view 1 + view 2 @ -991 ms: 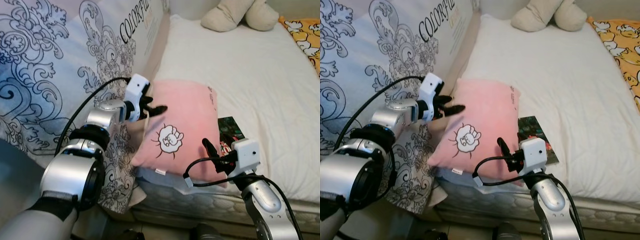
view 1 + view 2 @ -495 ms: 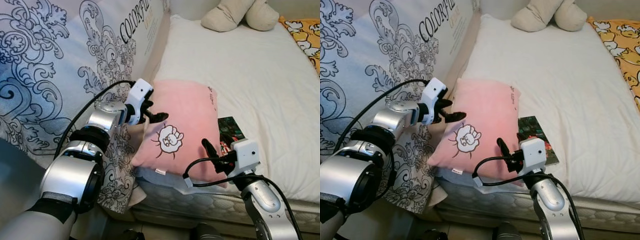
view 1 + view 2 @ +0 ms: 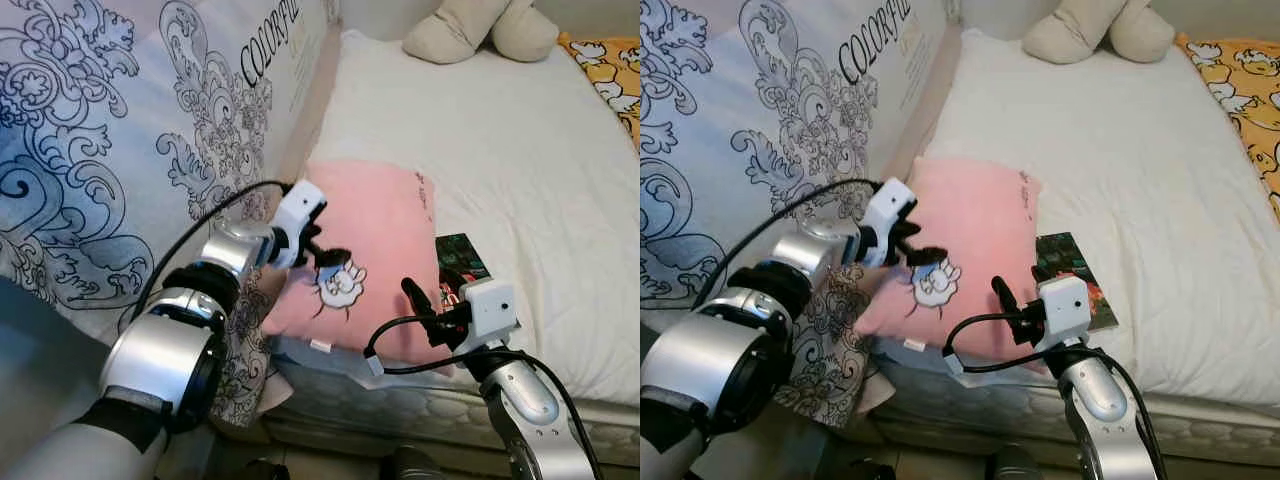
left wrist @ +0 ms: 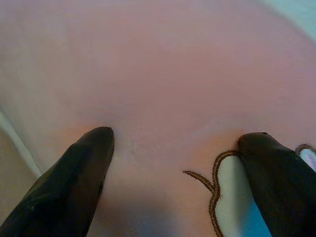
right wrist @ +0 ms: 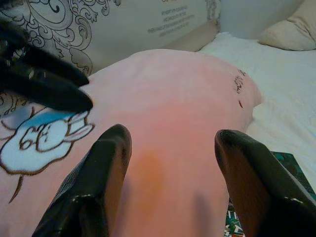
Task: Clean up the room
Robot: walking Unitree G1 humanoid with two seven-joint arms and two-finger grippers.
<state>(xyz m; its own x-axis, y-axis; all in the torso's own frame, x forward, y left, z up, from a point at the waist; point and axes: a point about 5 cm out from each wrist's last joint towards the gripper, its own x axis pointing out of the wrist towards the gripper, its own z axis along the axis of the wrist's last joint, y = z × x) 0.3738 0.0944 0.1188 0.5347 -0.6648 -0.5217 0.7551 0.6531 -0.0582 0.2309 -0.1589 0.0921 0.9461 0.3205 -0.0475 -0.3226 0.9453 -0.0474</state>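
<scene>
A pink pillow (image 3: 372,225) with a white sheep drawing (image 3: 343,285) lies at the near left edge of the bed. My left gripper (image 3: 328,255) is open and hovers just over the pillow beside the sheep; its fingertips (image 4: 91,153) are over the pink fabric in the left wrist view. My right gripper (image 3: 418,300) is open at the pillow's near right corner, and its fingers (image 5: 106,163) straddle the pink surface in the right wrist view.
A dark green book (image 3: 459,258) lies on the white mattress (image 3: 510,150) just right of the pillow. A patterned packaged mattress (image 3: 120,130) leans along the bed's left side. A beige plush toy (image 3: 480,28) and an orange printed cloth (image 3: 610,70) lie at the far end.
My left gripper has moved from the pillow's left edge down and right over the pillow, reaching the sheep drawing. The right gripper has stayed in place.
</scene>
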